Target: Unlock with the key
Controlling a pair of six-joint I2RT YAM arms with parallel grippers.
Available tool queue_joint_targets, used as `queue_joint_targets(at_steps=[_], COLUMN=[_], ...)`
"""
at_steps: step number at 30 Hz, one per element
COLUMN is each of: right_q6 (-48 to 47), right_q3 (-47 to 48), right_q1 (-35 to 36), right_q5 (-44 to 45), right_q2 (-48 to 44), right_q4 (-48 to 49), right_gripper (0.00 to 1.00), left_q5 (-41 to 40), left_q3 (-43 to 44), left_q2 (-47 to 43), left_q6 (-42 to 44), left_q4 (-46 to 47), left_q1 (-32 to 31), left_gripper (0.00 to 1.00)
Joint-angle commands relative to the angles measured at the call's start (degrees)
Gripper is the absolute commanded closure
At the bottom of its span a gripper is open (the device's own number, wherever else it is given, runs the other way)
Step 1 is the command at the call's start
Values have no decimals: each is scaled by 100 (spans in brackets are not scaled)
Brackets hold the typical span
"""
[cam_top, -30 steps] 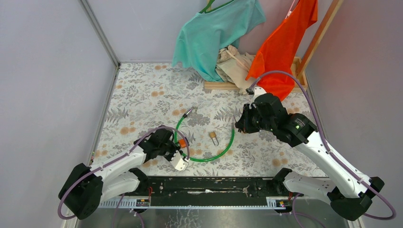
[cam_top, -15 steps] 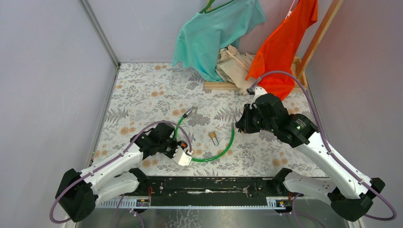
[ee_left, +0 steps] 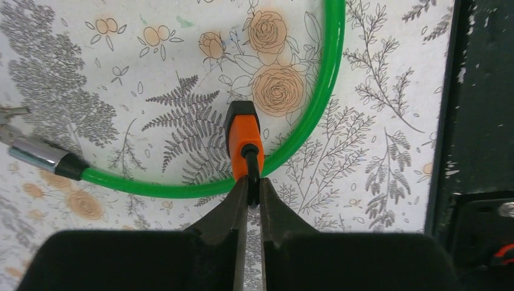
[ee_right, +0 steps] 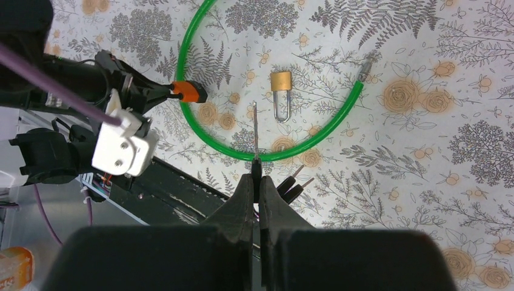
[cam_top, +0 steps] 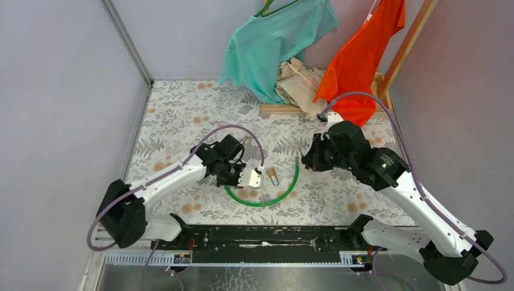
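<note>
Key [ee_right: 254,130]: one, clamped in right pincer [ee_right: 255,176]; left pincer [ee_left: 249,182] clamps one orange padlock [ee_left: 243,139].

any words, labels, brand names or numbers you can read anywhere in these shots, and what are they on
No text can be read in any view.
brass padlock: any stamping is too small to read.
orange padlock: plain faces, nothing printed in view.
orange object at the bottom-left corner of the right wrist view: pale marks, too blurred to read.
</note>
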Motion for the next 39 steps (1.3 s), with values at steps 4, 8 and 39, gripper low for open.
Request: queue_joint_targets(at_steps=[4,8,39], right_q6=[-9,4,21], right_q3=[-27,-50,-86], right_q1=[31,32,32], right_q5=[87,74,197], right_q2=[-145,-169,-351], right_q4=[218,228,84], right_gripper=[100,100,100], left_q5=[312,219,-1079], left_q3=[1210,1455,1558], left_q2=[1072,1449,2340], left_q6=[-830,-1023,-1898], left_q4=[-1101,-1188,-667], left_q1=[-37,-43,-700], left_gripper=[100,97,22])
